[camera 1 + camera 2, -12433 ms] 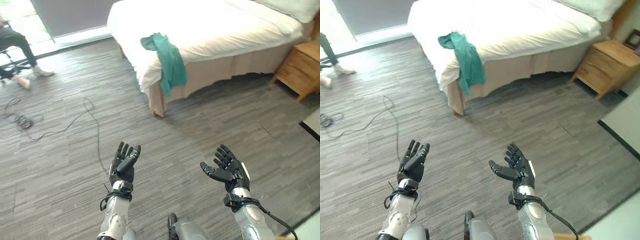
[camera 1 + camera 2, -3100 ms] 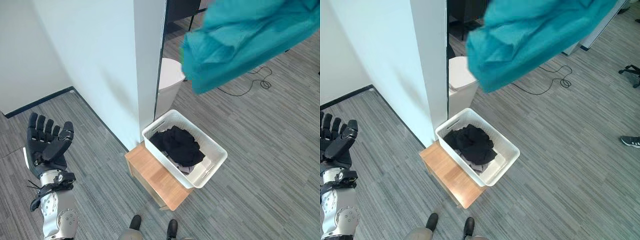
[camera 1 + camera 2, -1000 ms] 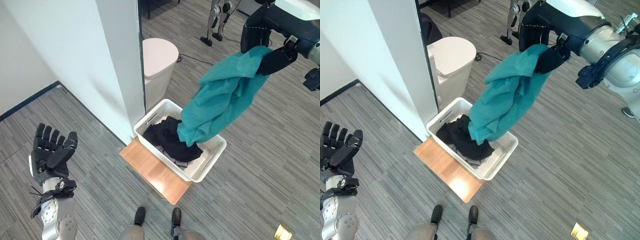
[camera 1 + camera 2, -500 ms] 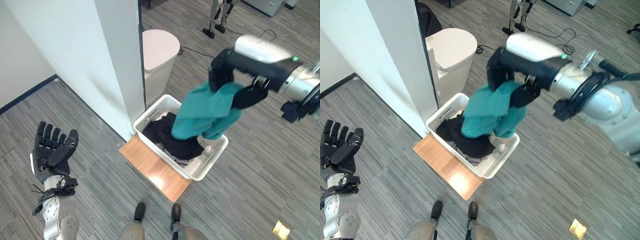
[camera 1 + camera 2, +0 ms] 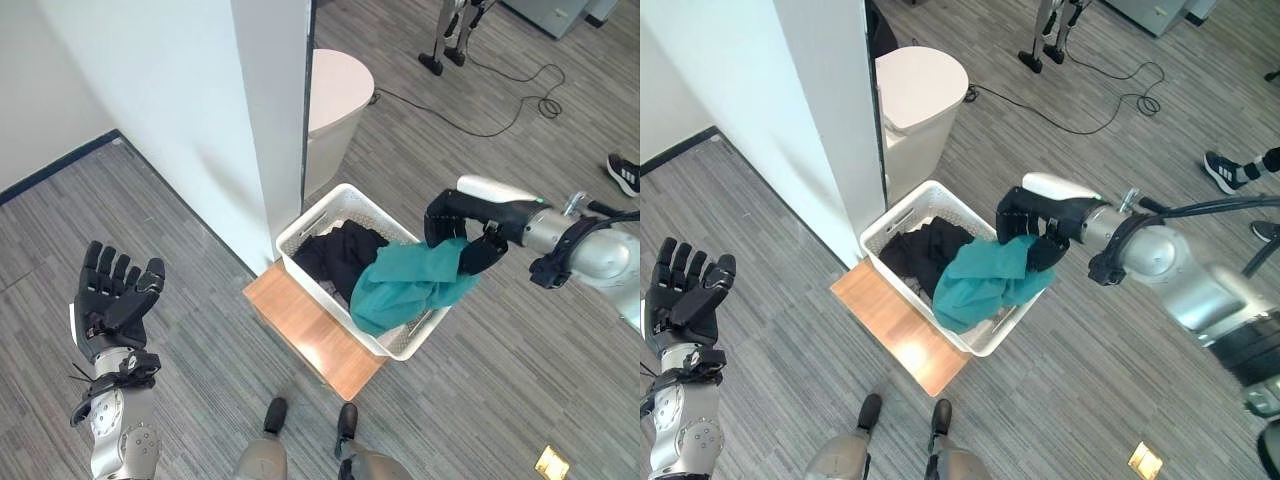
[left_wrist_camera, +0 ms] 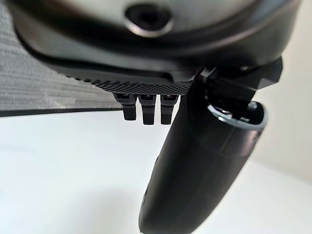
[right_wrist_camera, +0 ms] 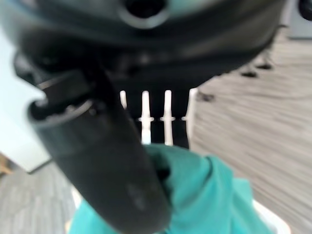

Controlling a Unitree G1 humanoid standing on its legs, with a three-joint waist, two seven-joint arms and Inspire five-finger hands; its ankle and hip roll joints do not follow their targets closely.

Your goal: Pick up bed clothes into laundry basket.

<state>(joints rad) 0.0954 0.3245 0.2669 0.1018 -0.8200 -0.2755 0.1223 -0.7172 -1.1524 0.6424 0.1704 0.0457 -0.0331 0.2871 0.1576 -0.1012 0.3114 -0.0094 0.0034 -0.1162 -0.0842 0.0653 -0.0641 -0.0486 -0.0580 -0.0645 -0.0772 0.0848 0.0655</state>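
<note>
While my right hand (image 5: 1032, 232) hangs over the right rim of the white laundry basket (image 5: 312, 215), its fingers are curled round the teal garment (image 5: 408, 285) and pinch it against the thumb. That garment drapes across the basket's right half and over its right rim, lying partly on the dark clothes (image 5: 335, 254) already inside. How much of the teal cloth has settled inside the basket is, I think, not readable from the head cameras. The basket sits on a low wooden stand (image 5: 310, 340), just beside the white wall corner (image 5: 270, 120) and near a white lidded bin (image 5: 335, 95). My left hand (image 5: 110, 310) is raised well to the left of the basket, fingers straight and apart, holding nothing.
</note>
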